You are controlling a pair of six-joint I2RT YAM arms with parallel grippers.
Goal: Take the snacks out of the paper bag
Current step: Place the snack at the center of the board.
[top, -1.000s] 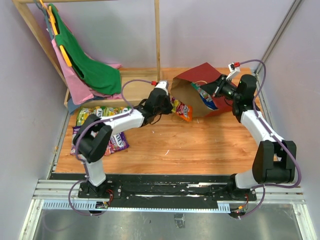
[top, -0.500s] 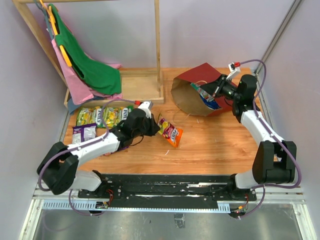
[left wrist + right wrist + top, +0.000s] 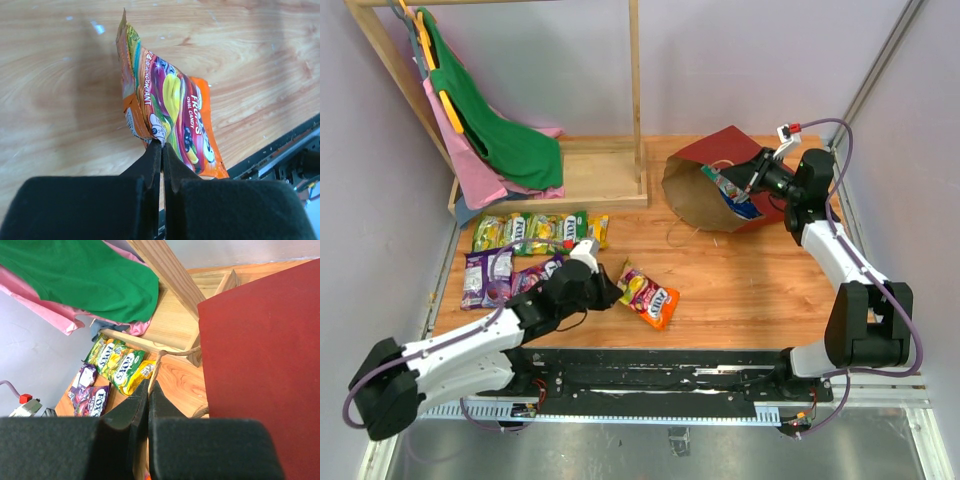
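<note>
The paper bag (image 3: 700, 190) lies on its side at the back right, its brown mouth facing left. A blue chip bag (image 3: 730, 195) shows inside it. My right gripper (image 3: 752, 173) is at the bag's upper edge, shut on a thin tan loop handle (image 3: 156, 365) beside the dark red panel (image 3: 260, 340). My left gripper (image 3: 608, 293) is near the table's front, shut on the edge of an orange candy packet (image 3: 651, 298), seen close in the left wrist view (image 3: 175, 115). Green and yellow packets (image 3: 530, 232) and purple packets (image 3: 488, 275) lie in rows at the left.
A wooden rack (image 3: 635, 90) stands at the back left with green and pink cloths (image 3: 495, 130) on hangers, over a wooden base (image 3: 595, 170). The table's black front rail (image 3: 280, 155) runs just beyond the orange packet.
My left arm has drawn back from the bag's mouth towards the near left, carrying the orange packet to the front of the table. The right arm and the bag have not moved.
</note>
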